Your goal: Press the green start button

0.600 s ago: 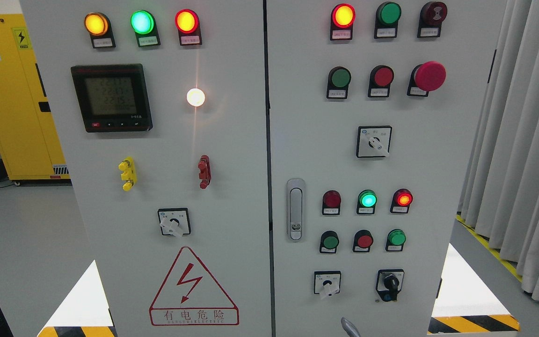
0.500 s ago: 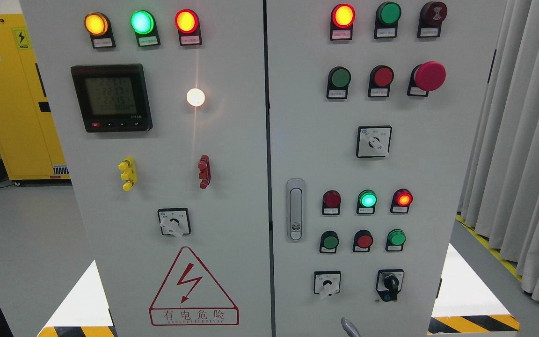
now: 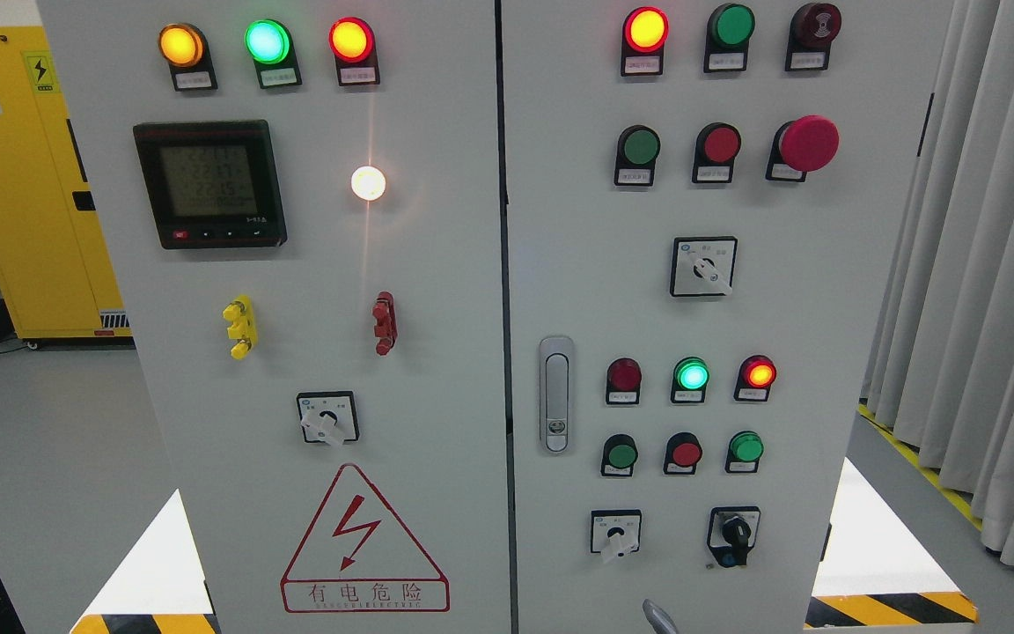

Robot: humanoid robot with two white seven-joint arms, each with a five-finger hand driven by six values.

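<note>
Head view: grey fingertip (image 3: 658, 615) cut off at bottom edge; robot hand state unreadable; button labels illegible.

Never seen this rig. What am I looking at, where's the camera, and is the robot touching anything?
This is a single view from the camera on a humanoid robot's head, facing a grey electrical cabinet with two doors. The left door has lit lamps, a digital meter and a shock warning sign. The right door carries buttons, including a green button beside a red button and a red mushroom stop, with more lamps and green buttons lower down. The labels are too small to tell which is start. Only a small grey tip shows at the bottom edge; neither robot hand is clearly visible, and nothing is held.
</note>
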